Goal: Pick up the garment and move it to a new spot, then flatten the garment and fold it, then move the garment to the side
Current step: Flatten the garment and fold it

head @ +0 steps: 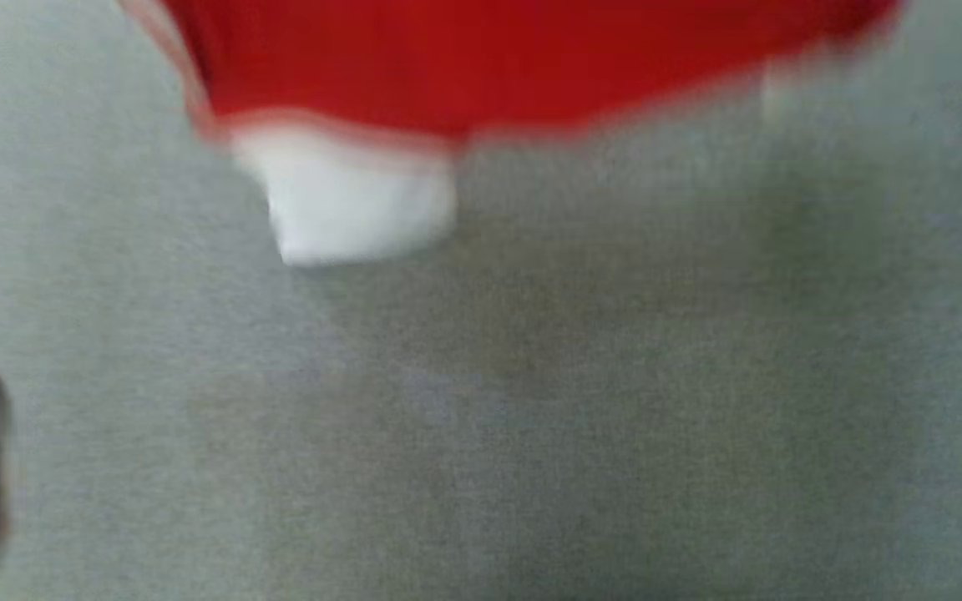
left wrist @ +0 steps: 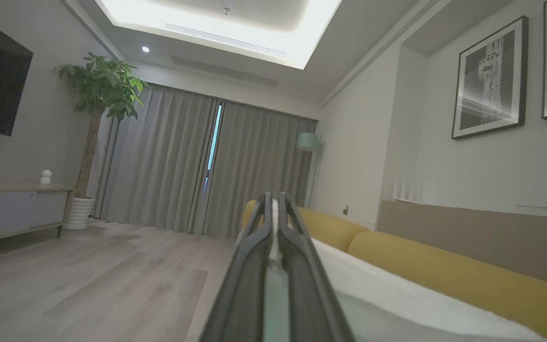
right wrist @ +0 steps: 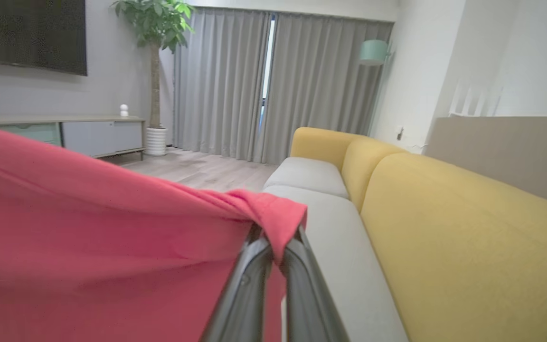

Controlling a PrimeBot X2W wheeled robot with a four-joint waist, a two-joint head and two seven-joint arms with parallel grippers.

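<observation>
The right gripper (right wrist: 277, 247) is pinched tight on a corner of the red garment (right wrist: 88, 228), held up above the sofa (right wrist: 444, 228); the left gripper (left wrist: 274, 199) is closed too, whether on cloth I cannot tell; the carry looks underway, with flattening, folding and setting aside left to do; no writing can be read.

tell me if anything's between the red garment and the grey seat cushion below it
Nothing visible: the garment, shut in the right gripper, hangs over bare grey seat cushion; head view is blurred.
</observation>
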